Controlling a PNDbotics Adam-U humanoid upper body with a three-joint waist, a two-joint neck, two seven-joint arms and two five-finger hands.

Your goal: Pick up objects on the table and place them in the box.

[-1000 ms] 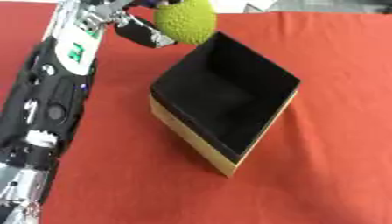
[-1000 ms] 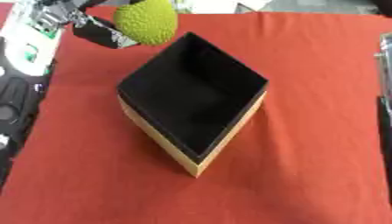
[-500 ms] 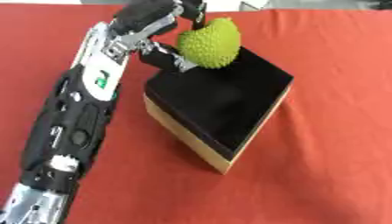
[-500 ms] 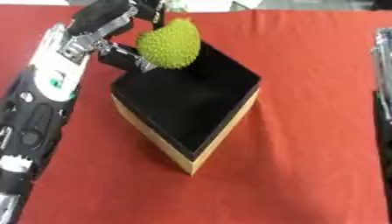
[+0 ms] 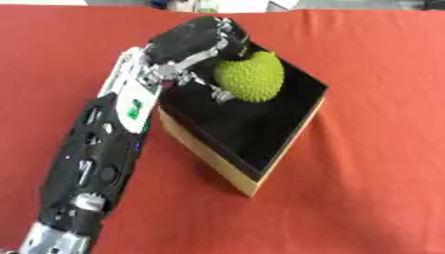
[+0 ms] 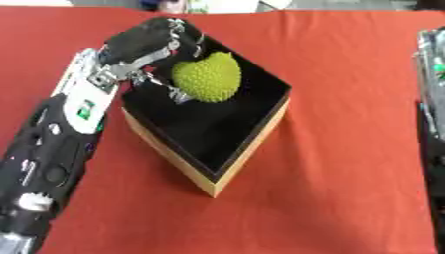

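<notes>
Left hand is gripping the bumpy green fruit, fingers and thumb curled around its near and upper side, and is holding it over the open mouth of the box. The fruit is sitting just above the far part of the black interior, apparently not yet resting on the bottom, though how deep it hangs is hard to judge from above. That puts the work in the placing step: the pick looks done and the drop is pending.

Next, by my reading, the hand needs to lower the fruit a little further toward the middle of the cavity and spread its fingers so the fruit settles inside, then lift straight out without catching the box's wall. The hand's own bulk is crowding the far-left rim, so a careless withdrawal could nudge the box.

Around the fruit, the box is standing skewed on the red tablecloth, one corner pointing toward the camera, its tan outer wall showing below the black lining. At the right edge of the right eye view, part of the right arm is showing; its hand is not visible.
</notes>
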